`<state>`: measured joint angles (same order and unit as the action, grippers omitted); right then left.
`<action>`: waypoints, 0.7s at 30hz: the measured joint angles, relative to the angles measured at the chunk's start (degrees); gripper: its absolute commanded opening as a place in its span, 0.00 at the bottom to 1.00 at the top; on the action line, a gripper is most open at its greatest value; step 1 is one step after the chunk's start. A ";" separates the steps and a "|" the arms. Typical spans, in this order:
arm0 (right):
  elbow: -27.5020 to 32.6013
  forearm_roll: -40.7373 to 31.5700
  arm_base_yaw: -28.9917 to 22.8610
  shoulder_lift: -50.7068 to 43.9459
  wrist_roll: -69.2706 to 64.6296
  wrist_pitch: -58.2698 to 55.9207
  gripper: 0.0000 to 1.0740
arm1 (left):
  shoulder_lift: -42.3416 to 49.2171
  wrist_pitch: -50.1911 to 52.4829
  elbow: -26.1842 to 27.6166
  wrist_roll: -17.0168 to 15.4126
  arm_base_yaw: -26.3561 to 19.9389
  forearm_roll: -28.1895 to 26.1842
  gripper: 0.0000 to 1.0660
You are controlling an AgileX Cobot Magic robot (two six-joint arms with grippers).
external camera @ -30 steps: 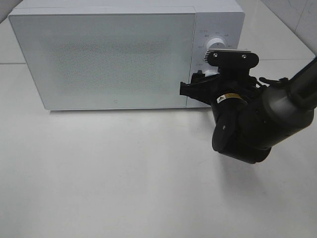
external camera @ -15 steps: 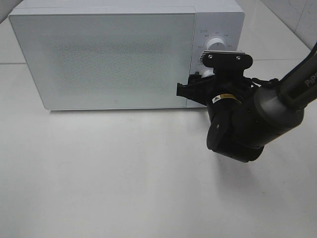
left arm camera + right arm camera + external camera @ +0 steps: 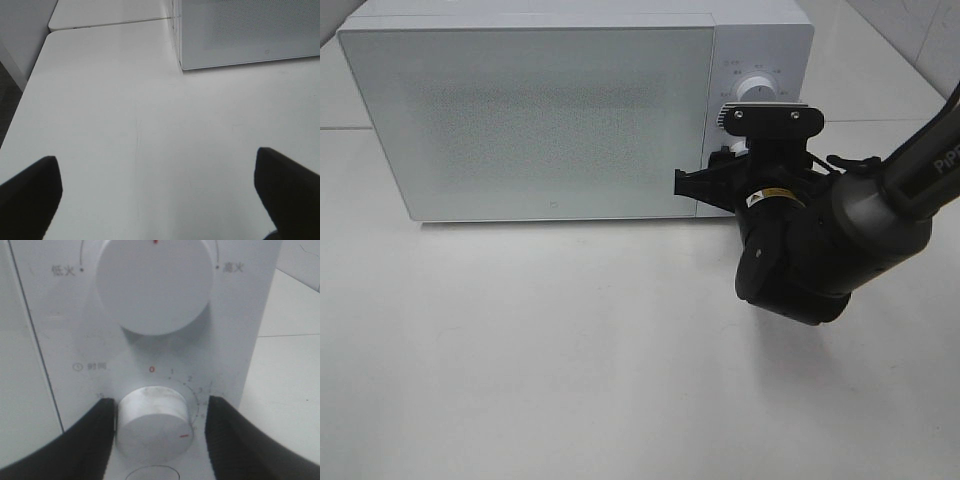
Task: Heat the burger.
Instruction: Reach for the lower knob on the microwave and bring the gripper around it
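The right end effector [image 3: 160, 422] is sitting spread around the small lower knob [image 3: 150, 425] on the microwave [image 3: 760, 40] - one finger touching, the other just beside it - while the burger is not showing, likely hiding behind the shut door [image 3: 520, 110] to the left.

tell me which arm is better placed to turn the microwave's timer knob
Right: the right gripper straddles the timer knob, one finger on each side. The left gripper hangs open over the table, away from the microwave controls.
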<state>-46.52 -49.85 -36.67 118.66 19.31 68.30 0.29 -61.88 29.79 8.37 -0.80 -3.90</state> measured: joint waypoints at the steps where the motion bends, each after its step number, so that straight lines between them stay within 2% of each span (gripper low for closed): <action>1: 0.00 0.00 0.00 0.00 0.00 0.00 0.39 | 0.00 0.00 0.00 0.00 0.00 0.00 0.92; 2: -0.11 0.23 0.00 0.00 0.00 -0.23 0.28 | 0.00 0.00 0.00 0.00 0.00 0.00 0.92; 3: -0.11 0.23 0.00 0.00 0.00 -0.23 0.28 | 0.00 0.00 0.00 0.00 0.00 0.00 0.92; 4: -0.11 0.23 -0.06 0.00 0.00 -0.23 0.19 | 0.00 0.00 0.00 0.00 0.00 0.00 0.92; 8: -0.11 0.23 -0.06 0.00 -0.23 -0.23 0.09 | 0.00 0.00 0.00 0.00 0.00 0.00 0.92; 21: -0.11 0.29 -0.06 0.00 -1.32 -0.29 0.09 | 0.00 0.00 0.00 0.00 0.00 0.00 0.92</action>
<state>-46.64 -49.56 -36.73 118.66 17.99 68.01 0.29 -61.88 29.79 8.37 -0.80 -3.90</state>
